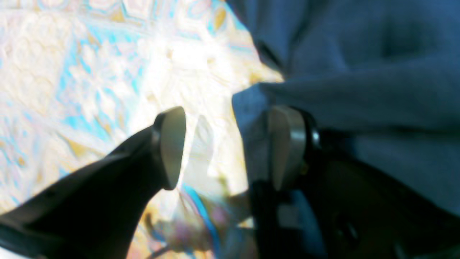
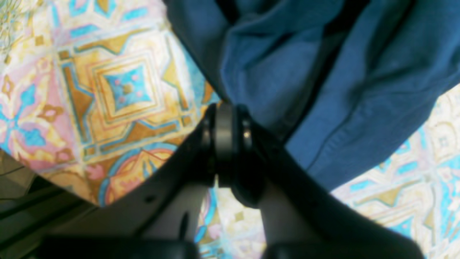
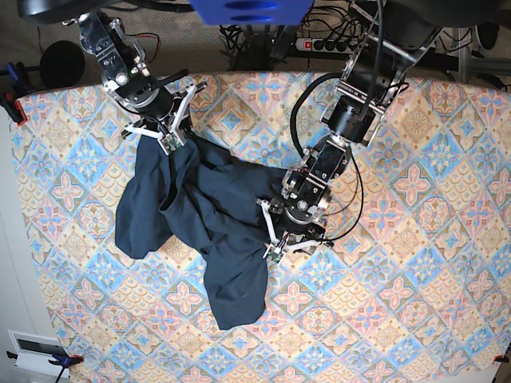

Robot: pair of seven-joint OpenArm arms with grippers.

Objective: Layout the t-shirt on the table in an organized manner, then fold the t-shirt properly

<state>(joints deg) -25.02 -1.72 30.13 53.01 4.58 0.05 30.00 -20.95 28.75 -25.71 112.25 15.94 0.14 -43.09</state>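
Your right tool (image 2: 224, 140) pinches the t-shirt (image 3: 200, 215) at its far edge, anchoring it; your left tool (image 1: 230, 147) stands spread astride its side edge, ready to draw it flat across the desk (image 3: 415, 303).

Soft matt navy cloth t-shirt (image 3: 200, 215), smooth printed cloth over the table (image 3: 415, 263), left gripper (image 1: 226, 147) pads (image 1: 287, 144) seemingly brushed metal, black plastic housings.

Power strip (image 3: 326, 44), cables (image 3: 247, 40), clamps (image 3: 11, 102).
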